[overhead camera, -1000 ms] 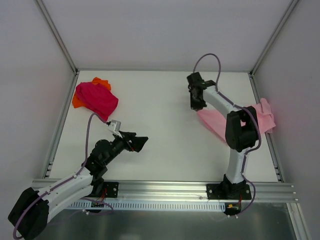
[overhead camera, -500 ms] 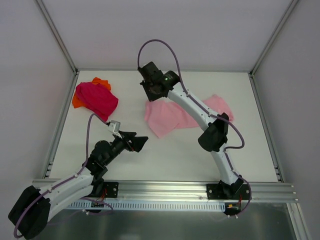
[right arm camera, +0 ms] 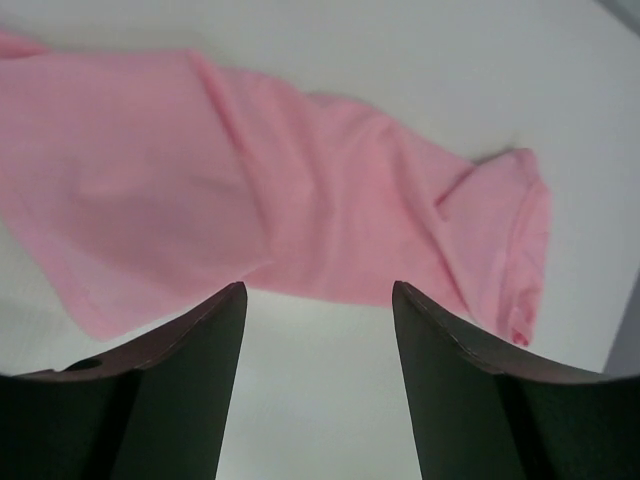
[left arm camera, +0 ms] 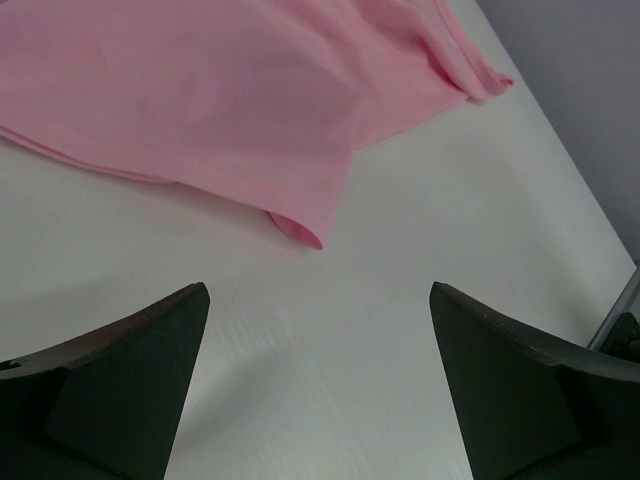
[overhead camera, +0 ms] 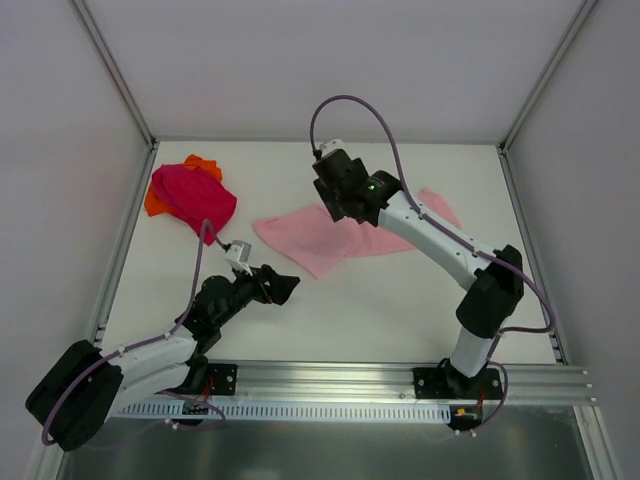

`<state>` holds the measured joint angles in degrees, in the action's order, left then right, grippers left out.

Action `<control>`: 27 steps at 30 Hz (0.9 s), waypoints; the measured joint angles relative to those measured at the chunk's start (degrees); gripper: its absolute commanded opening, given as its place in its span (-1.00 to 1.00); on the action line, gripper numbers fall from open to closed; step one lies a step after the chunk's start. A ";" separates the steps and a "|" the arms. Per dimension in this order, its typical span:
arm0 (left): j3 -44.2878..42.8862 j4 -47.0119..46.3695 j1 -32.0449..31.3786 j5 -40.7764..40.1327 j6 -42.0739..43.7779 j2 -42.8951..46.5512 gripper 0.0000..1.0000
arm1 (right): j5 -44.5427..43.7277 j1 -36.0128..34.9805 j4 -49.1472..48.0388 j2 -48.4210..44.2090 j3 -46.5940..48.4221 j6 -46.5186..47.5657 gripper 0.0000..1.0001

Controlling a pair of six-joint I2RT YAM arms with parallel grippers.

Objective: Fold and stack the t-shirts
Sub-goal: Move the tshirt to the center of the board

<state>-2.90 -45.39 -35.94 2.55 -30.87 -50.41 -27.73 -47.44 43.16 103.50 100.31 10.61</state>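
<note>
At about 10 o'clock on the surface (overhead camera: 400, 300), the magenta t-shirt (overhead camera: 195, 198) lies crumpled on top of the orange t-shirt (overhead camera: 205, 163), which shows only at the heap's far and left edges. Neither has moved in the last second.

The left end effector (left arm camera: 318, 290) is released and holds nothing. It has edged forward from 7 o'clock, so the near hem of the light pink t-shirt (overhead camera: 320, 240) now fills the top of its wrist view.

That shirt is what changed. A second ago it was bunched at 3 o'clock, against the right edge. The right arm has swept it over, and it now lies spread from the middle toward 2 o'clock, mostly flat, with one sleeve end still rumpled at the right.

The right end effector (right arm camera: 317, 288), clenched on the cloth until just now, has let go. Its fingers stand apart above the shirt with nothing between them.

For the task, this probably means the first shirt is laid out within reach of both arms (the folding itself has not begun, and it wants some smoothing first).

No bin, basket or other container is in view, so the stack will apparently be built on the bare surface.
</note>
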 measured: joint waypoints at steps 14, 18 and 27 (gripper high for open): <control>-22.69 -11.54 -0.07 7.08 -2.95 -43.98 0.88 | -9.94 15.89 -9.62 -7.69 -25.57 -5.62 0.31; -27.63 -11.39 -0.07 8.20 -3.13 -47.76 0.89 | -7.61 17.46 -11.15 -11.56 -28.63 -6.25 0.31; -28.72 -11.34 -0.17 8.98 -3.63 -47.98 -0.23 | -6.45 17.59 -14.19 -18.64 -28.81 -7.13 0.31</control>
<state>-31.62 -56.73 -36.12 11.53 -34.50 -98.39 -34.17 -29.85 28.97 84.86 71.50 3.49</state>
